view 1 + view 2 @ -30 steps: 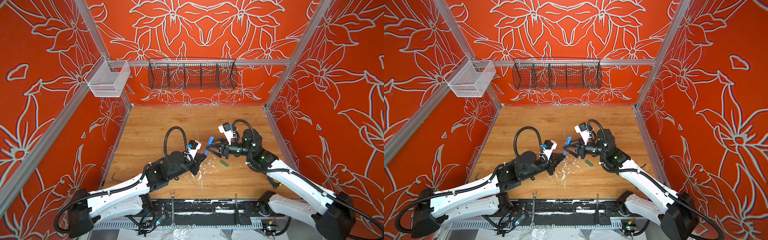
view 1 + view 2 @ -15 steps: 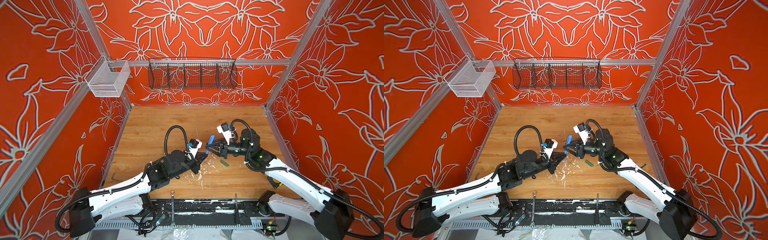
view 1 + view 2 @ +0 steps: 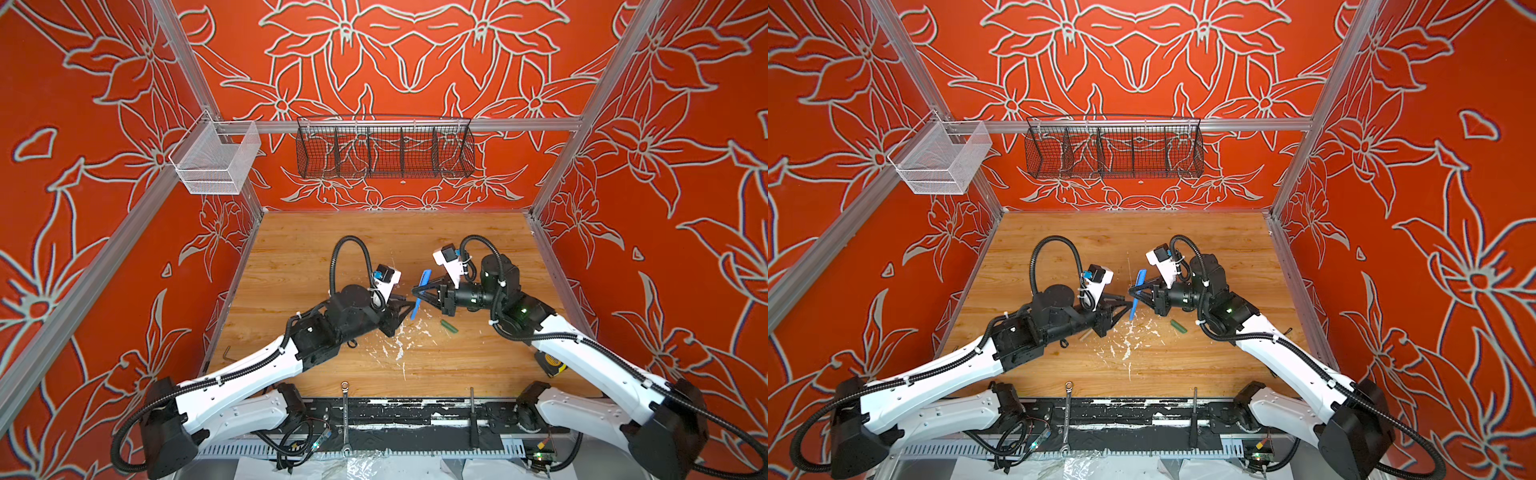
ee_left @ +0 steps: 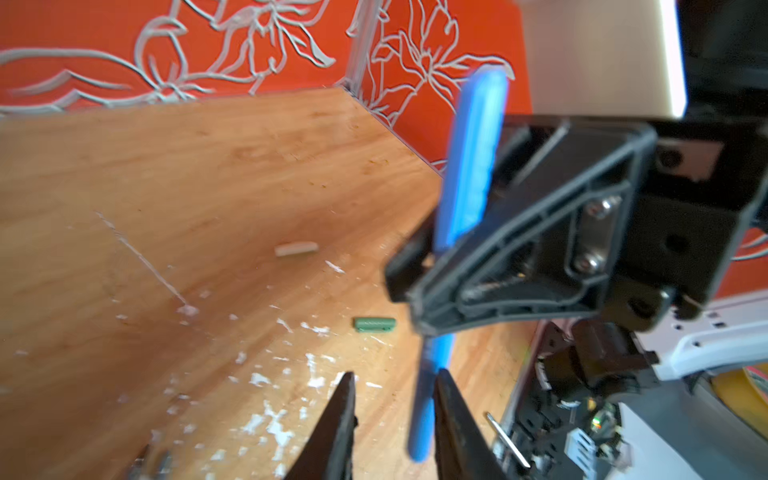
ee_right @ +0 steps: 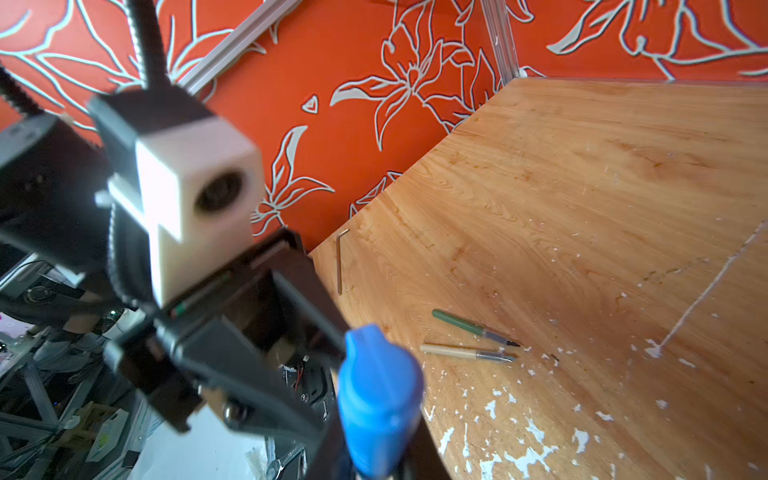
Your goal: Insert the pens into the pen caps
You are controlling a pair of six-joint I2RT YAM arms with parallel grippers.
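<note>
1. The right gripper (image 4: 409, 286) is clamped on the blue pen (image 4: 422, 411), about where its shaft meets the blue cap (image 4: 473, 158) seated on its upper end.
2. The left gripper (image 4: 392, 382) has its jaws parted. The pen's lower end hangs between them, close beside one finger, and I cannot tell whether it touches.
3. In both top views the grippers meet tip to tip above the middle of the wooden table (image 3: 332, 232), with the pen held off it.
4. Below, the green cap (image 3: 449, 326) lies near the white paint flecks (image 3: 399, 345), and the tan cap (image 4: 296, 249) lies farther off.
5. The green pen (image 5: 469, 327) and the tan pen (image 5: 461, 352) lie side by side, uncapped, near the left arm.
</note>
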